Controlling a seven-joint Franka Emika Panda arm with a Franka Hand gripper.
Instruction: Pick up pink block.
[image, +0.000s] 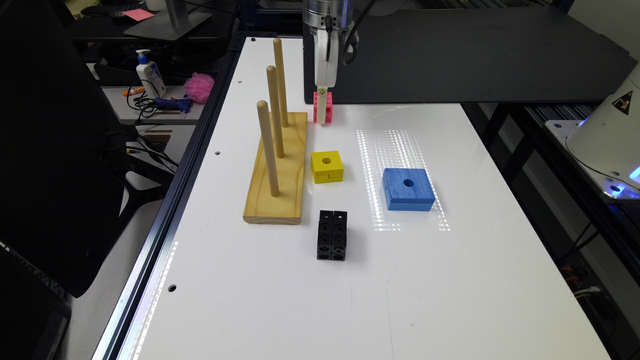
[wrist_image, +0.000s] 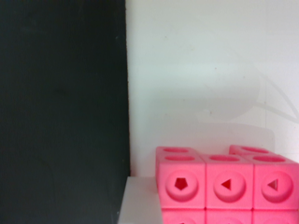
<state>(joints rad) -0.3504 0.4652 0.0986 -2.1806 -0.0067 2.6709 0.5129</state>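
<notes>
White tabletop (image: 450, 280) carries the pink block (image: 323, 107), likely light, stiff and slick; its flat sides suit gripping. Gripper (image: 322, 102) at it, closure unclear.

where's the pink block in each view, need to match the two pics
Exterior view: the pink block sits at the far end of the white table, just beyond the yellow block, with the pincer down at it.
Wrist view: the pink block is close up, its dimpled faces towards the camera.
Shared landmark: the black panel bordering the white table.
</notes>
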